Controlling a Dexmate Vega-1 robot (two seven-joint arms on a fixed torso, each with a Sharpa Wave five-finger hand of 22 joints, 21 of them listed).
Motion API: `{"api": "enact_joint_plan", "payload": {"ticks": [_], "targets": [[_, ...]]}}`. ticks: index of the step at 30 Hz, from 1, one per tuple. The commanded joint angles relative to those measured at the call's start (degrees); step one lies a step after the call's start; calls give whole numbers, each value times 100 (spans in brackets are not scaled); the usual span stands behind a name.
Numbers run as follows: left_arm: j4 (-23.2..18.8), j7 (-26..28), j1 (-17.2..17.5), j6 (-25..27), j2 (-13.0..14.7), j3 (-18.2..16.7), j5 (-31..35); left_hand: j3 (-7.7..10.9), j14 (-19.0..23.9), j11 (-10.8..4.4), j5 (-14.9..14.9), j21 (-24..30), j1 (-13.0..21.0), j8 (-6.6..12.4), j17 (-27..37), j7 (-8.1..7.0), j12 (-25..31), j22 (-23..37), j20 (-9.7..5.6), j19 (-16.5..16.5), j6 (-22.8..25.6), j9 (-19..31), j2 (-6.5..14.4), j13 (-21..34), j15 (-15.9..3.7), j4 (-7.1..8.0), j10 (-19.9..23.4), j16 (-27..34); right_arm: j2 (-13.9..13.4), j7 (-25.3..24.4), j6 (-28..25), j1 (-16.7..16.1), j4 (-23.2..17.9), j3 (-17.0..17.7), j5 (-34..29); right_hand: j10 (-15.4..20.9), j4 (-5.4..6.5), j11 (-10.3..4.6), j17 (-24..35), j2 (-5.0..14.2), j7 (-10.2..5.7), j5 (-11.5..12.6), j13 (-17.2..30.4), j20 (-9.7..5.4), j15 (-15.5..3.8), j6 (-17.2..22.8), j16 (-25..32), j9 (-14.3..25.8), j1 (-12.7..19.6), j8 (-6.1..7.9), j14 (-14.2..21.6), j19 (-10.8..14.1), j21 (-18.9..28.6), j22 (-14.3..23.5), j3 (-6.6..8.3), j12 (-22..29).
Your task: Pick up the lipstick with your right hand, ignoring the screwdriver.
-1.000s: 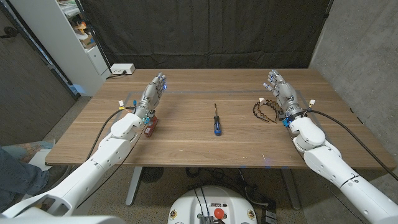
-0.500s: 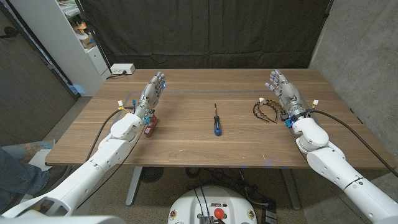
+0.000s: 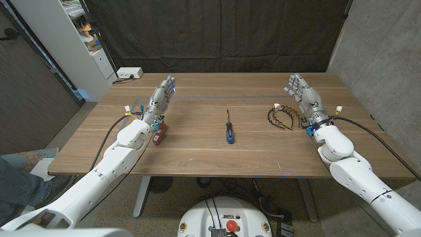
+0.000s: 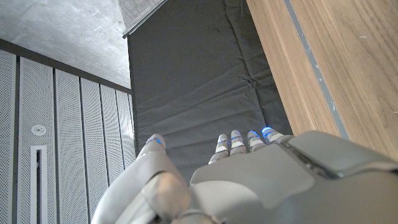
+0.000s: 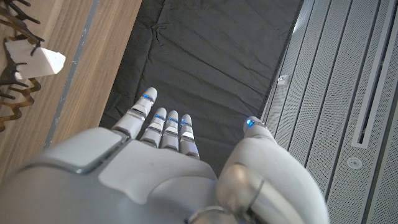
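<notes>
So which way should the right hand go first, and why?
Probably lift a little and swing across toward the robot's left. The right hand is open at the table's right side beside a brown hairband, while what looks like the lipstick lies by the left arm, beyond the screwdriver, which it should pass over untouched.

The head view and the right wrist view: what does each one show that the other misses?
Head view alone: the screwdriver mid-table, the left hand, and a small red object, perhaps the lipstick, beside the left arm. Right wrist view alone: a grey perforated panel wall. Both: the right hand, fingers apart and holding nothing, the brown wavy headband beside it, the wooden table and black curtain.
</notes>
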Motion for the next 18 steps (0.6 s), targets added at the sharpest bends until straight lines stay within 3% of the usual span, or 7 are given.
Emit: {"api": "enact_joint_plan", "payload": {"ticks": [1, 18], "targets": [[-72, 23, 73, -37, -5, 8, 14, 18, -10, -11, -16, 22, 55, -1, 11, 3, 31, 30, 44, -141, -5, 18, 26, 6, -16, -44, 19, 32, -129, -56, 1, -316, -211, 244, -4, 55, -9, 11, 5, 41, 3, 15, -6, -23, -9, 51, 29, 6, 41, -10, 75, 48, 52, 32, 11, 29], [-118, -2, 79, 17, 31, 25, 15, 20, -7, 0, -31, 24, 74, -10, 11, 6, 25, 31, 44, -141, 4, 18, 40, 7, -12, -66, 19, 27, -156, -48, 43, -606, -357, 447, -37, 119, -27, -41, -8, 40, -26, 8, -21, -33, -58, 120, 33, 6, 51, 0, 114, 70, 55, 32, 2, 41]]}}
